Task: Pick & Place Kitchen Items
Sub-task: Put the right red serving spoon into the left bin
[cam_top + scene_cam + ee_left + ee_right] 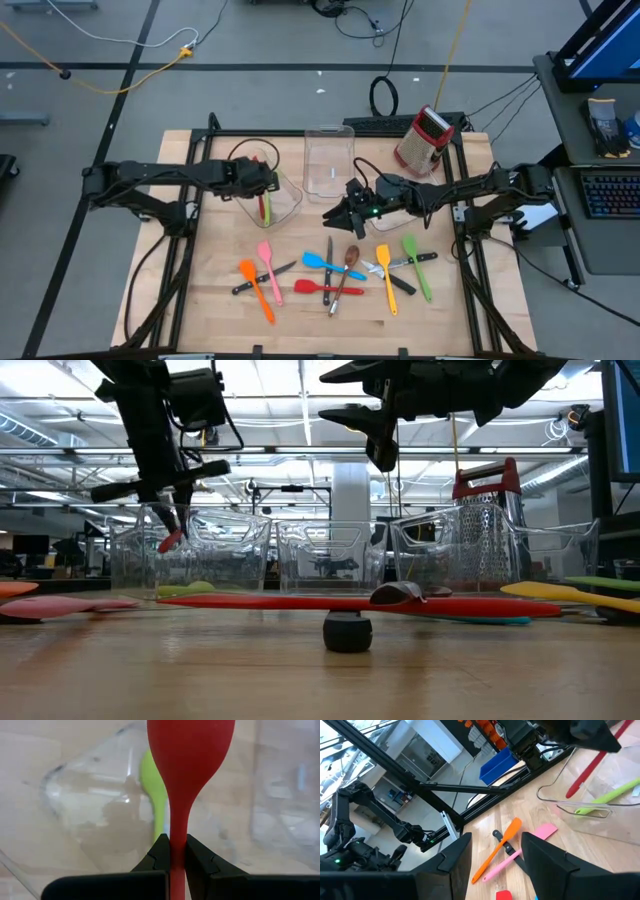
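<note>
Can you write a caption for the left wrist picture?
Left gripper shut on a red spoon above a clear bin holding a green utensil.

You have three bins at the far side of the surface: the left bin sits tilted, with the upright bin just to its right. Right of that, at the far right corner, stands the grater. Inside the left bin lies one utensil, and the left gripper hangs over that bin with a spoon clamped between its jaws. The right gripper hovers near the middle, nearer to you than the upright bin. The remaining utensils lie scattered in a band along the near half, from left of centre to the right.
</note>
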